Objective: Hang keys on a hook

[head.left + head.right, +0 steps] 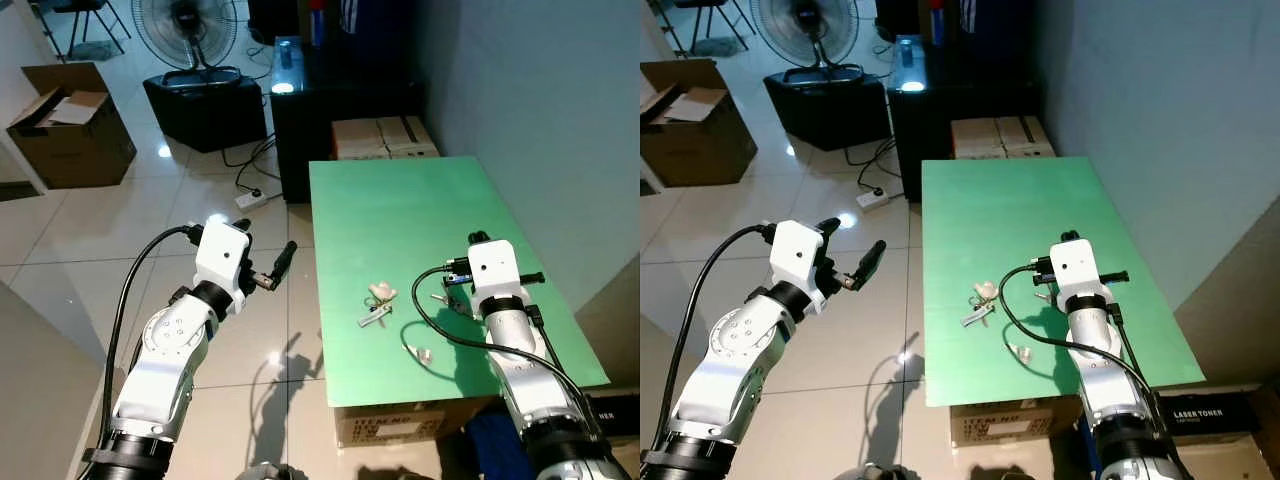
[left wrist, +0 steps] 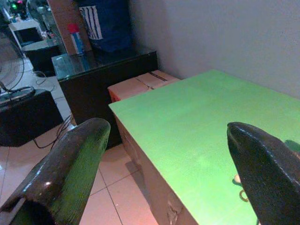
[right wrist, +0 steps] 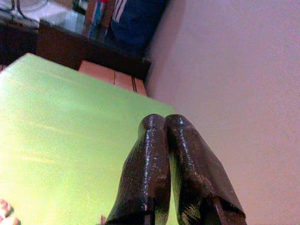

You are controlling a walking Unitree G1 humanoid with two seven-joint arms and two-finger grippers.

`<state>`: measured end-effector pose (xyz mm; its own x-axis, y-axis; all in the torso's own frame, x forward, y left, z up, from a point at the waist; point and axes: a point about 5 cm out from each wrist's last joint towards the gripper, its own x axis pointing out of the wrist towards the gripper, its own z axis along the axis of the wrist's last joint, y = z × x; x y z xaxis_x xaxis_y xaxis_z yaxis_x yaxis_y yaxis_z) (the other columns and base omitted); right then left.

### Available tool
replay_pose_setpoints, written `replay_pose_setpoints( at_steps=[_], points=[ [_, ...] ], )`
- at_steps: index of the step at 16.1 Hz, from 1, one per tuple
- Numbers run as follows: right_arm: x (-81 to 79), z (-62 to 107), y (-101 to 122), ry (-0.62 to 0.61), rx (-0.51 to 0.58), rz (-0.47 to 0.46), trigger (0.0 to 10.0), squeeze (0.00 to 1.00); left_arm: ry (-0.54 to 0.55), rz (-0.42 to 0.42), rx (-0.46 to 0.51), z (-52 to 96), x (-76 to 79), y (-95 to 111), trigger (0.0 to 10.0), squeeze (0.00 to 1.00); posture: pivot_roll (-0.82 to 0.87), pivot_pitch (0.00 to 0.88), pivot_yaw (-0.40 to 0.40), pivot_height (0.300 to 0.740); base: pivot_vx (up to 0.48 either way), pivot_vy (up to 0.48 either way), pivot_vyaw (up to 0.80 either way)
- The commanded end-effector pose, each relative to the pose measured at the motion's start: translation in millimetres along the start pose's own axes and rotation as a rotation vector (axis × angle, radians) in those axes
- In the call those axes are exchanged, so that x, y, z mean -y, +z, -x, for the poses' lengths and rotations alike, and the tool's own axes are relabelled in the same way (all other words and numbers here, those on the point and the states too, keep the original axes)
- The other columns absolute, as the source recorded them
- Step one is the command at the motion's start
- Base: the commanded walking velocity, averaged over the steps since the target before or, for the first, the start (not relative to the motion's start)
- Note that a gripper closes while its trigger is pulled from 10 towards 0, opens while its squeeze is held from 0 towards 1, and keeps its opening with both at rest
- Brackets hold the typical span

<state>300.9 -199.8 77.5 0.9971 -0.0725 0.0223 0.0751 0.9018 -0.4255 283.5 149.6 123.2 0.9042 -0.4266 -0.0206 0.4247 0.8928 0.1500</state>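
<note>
A small bunch of keys (image 1: 377, 304) with a pale tag lies on the green table (image 1: 400, 210), near its front left part. A small white hook-like piece (image 1: 419, 352) lies closer to the front edge. My right gripper (image 3: 165, 118) is shut with nothing between its fingers. It hovers over the table to the right of the keys, pointing toward the far end and the wall. My left gripper (image 2: 166, 129) is open and empty, held above the tiled floor left of the table and facing it.
A grey wall runs along the table's right side. A dark cabinet (image 1: 300, 110) and cardboard boxes (image 1: 385, 137) stand behind the table. A fan (image 1: 190, 40), an open carton (image 1: 70, 125) and a power strip (image 1: 250, 198) are on the floor to the left.
</note>
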Motion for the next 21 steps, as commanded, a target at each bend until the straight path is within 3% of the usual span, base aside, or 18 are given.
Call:
replay_pose_setpoints(
  at_steps=[1, 2, 3, 5, 6, 7, 10, 12, 14, 17, 21],
  points=[
    [1.4, -1.1, -3, -0.005, -0.012, -0.015, 0.0, 0.00, -0.008, -0.017, -0.011, 0.9, -0.5, 1, 10.0, 0.00, -0.01, 0.046, 0.084, 0.740, 0.000, 0.000, 0.00],
    [1.7, -2.0, -9, -0.008, -0.051, -0.026, 2.9, 0.00, -0.008, -0.021, -0.011, 1.9, -1.2, 1, 10.0, 0.00, -0.01, 0.052, 0.089, 0.740, 0.000, 0.000, 0.00],
    [-0.4, -2.7, -13, 0.008, -0.083, -0.052, 10.0, 0.00, -0.007, -0.025, -0.014, 2.4, -1.5, 1, 10.0, 0.00, -0.01, 0.053, 0.090, 0.740, 0.000, 0.000, 0.00],
    [-10.1, -0.9, -16, 0.084, -0.108, -0.113, 10.0, 0.00, -0.016, -0.034, -0.023, 2.4, 0.1, -1, 10.0, 0.00, -0.01, 0.054, 0.089, 0.740, 0.000, 0.000, 0.00],
    [-18.1, 3.1, -17, 0.157, -0.122, -0.155, 10.0, 0.24, -0.023, -0.040, -0.026, 2.3, 1.3, -1, 10.0, 0.00, -0.01, 0.052, 0.086, 0.740, 0.000, 0.000, 0.00],
    [-29.5, 10.7, -21, 0.265, -0.170, -0.193, 10.0, 1.00, -0.035, -0.058, -0.032, 2.2, 1.9, -1, 10.0, 0.00, -0.02, 0.050, 0.083, 0.740, 0.000, 0.000, 0.00],
    [-48.9, 36.3, -39, 0.435, -0.353, -0.156, 10.0, 1.00, -0.123, -0.090, -0.043, 2.1, 8.5, -1, 10.0, 0.00, -0.02, 0.057, 0.070, 0.740, 0.000, 0.000, 0.00],
    [-50.5, 42.4, -39, 0.471, -0.392, -0.155, 10.0, 1.00, -0.137, -0.080, -0.037, 1.4, 9.0, 1, 10.0, 0.00, -0.03, 0.058, 0.064, 0.740, 0.000, 0.000, 0.00],
    [-53.0, 49.1, -34, 0.581, -0.449, -0.144, 10.0, 1.00, -0.229, -0.071, -0.048, 3.9, 12.1, 2, 10.0, 0.00, -0.04, 0.068, 0.063, 0.740, 0.000, 0.000, 0.00],
    [-50.7, 54.6, -40, 0.672, -0.586, -0.091, 10.0, 1.00, -0.314, -0.053, -0.051, 3.4, 18.1, 6, 10.0, 0.00, -0.05, 0.073, 0.057, 0.740, 0.000, 0.000, 0.00],
    [-55.5, 48.3, -69, 0.701, -0.726, -0.035, 10.0, 1.00, -0.325, -0.052, -0.054, 1.0, 19.9, 7, 10.0, 0.00, -0.04, 0.080, 0.051, 0.740, 0.000, 0.000, 0.00]
  ],
)
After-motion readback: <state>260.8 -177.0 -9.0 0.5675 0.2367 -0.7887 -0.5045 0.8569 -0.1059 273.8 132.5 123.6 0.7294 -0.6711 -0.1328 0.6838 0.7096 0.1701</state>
